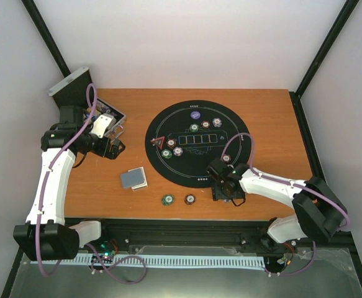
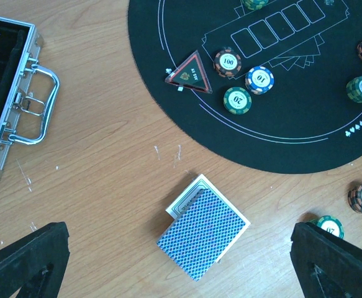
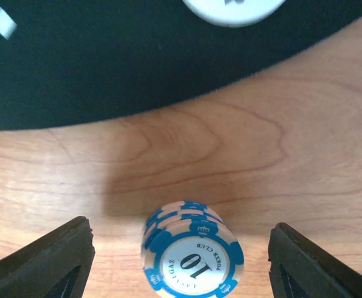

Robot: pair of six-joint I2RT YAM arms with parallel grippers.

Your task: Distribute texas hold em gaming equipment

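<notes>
Wide view first: the wooden table (image 1: 267,118), with the round black mat (image 1: 187,167) in the middle and the silver case (image 1: 75,87) lying open at the far left corner. The left gripper (image 1: 113,149) hangs between case and mat, fingers spread wide, nothing between them. Right below its camera sits the deck of blue-backed cards (image 2: 202,233), on bare wood just off the mat's near-left edge, one card askew under the pile.

Over to the right gripper (image 1: 225,191), low at the mat's near edge. It's open, with the fingers standing clear on both sides of a blue-and-white chip stack (image 3: 192,254) marked 10. That stack rests on the wood just off the mat.

On the mat's left side lies the red triangle marker (image 2: 190,73), with a brown-red chip (image 2: 228,62), a blue-white chip (image 2: 259,79) and a green chip (image 2: 237,100) just beside it. A purple disc (image 1: 194,107) and a white disc (image 1: 194,115) sit at the far edge. Two loose chips, one green (image 1: 167,199) and one brown-red (image 1: 189,199), lie on the wood near the front.
</notes>
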